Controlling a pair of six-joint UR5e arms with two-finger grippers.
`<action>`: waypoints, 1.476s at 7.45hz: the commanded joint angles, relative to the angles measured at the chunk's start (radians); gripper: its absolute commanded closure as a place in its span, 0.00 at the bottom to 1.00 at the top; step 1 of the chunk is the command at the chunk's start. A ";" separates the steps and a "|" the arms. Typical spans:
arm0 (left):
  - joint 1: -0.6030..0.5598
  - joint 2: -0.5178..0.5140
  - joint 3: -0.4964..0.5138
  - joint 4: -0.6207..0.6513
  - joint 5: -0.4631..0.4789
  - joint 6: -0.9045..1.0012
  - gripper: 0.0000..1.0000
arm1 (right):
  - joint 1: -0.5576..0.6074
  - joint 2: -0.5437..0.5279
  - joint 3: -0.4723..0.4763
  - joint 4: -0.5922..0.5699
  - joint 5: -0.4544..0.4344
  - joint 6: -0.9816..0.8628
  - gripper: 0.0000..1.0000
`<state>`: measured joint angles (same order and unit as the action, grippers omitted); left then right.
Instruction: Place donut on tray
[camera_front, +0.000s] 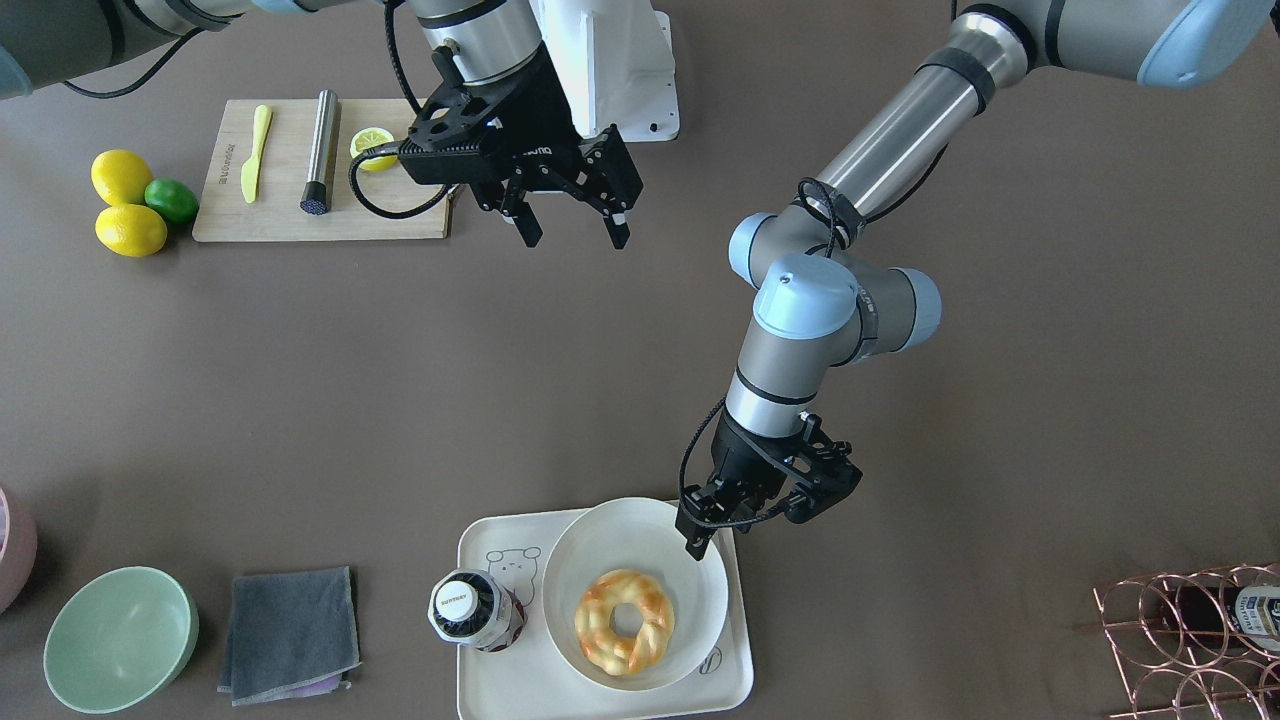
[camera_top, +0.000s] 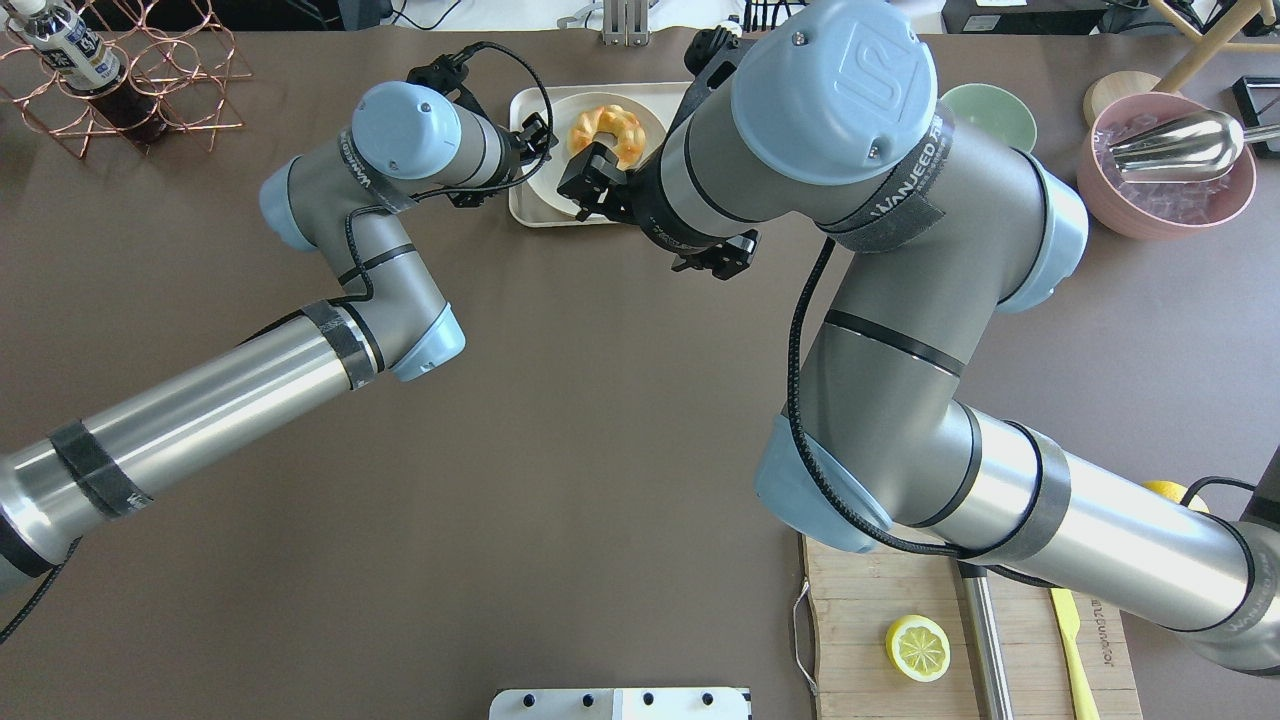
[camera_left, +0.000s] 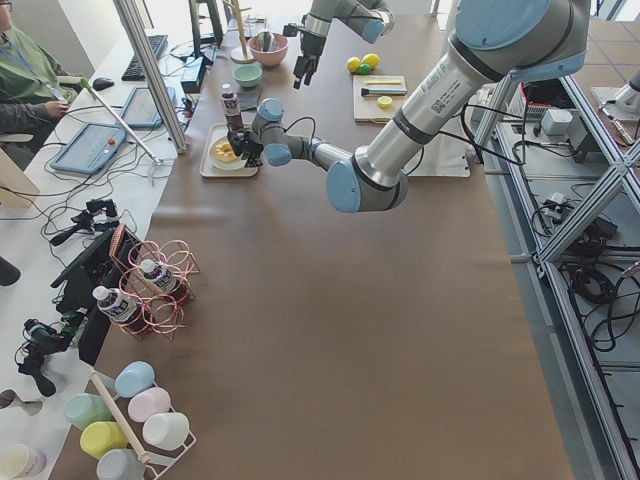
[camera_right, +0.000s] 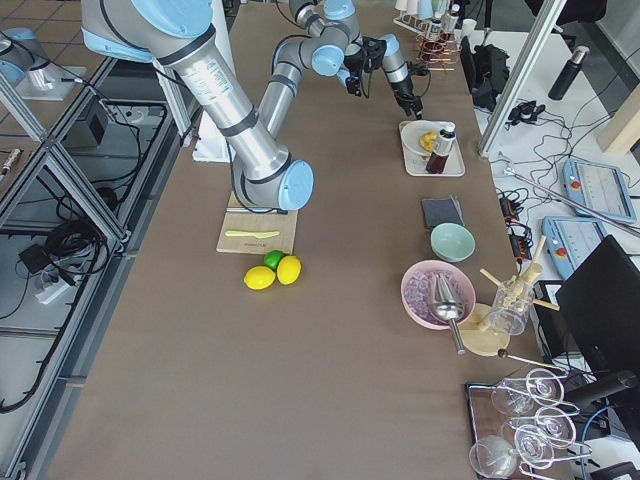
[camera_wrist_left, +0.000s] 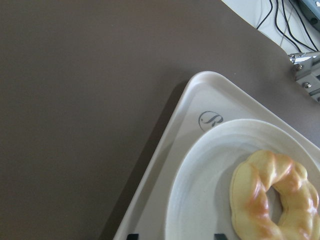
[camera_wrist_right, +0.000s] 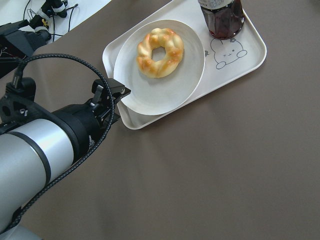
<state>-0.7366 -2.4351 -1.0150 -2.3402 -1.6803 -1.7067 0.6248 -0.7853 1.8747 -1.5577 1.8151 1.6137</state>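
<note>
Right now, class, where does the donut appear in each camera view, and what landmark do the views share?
Front-facing: donut bottom centre.
Overhead: donut top centre.
Exterior left: donut upper left, tiny.
Exterior right: donut upper right, tiny.
Left wrist: donut bottom right corner.
Right wrist: donut top centre.
Shared landmark: the white plate under it, on the tray.

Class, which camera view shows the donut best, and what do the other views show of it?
Right wrist-mounted: the donut shows whole, close and unblocked. Front-facing also shows it whole, only smaller. Left wrist-mounted crops it at the frame edge. Overhead has the right arm hiding its edge. Both side views show a tiny yellow speck.
</note>
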 joint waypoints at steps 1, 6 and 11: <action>-0.058 0.089 -0.118 0.007 -0.069 0.083 0.02 | 0.010 -0.008 -0.005 -0.005 0.004 -0.002 0.00; -0.318 0.364 -0.555 0.517 -0.373 0.850 0.02 | 0.217 -0.151 -0.008 -0.206 0.123 -0.424 0.00; -0.726 0.476 -0.614 0.867 -0.495 1.643 0.02 | 0.635 -0.559 -0.009 -0.205 0.281 -1.302 0.00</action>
<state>-1.3503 -1.9793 -1.6314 -1.5647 -2.1689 -0.2675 1.0835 -1.1888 1.8702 -1.7637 2.0376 0.6748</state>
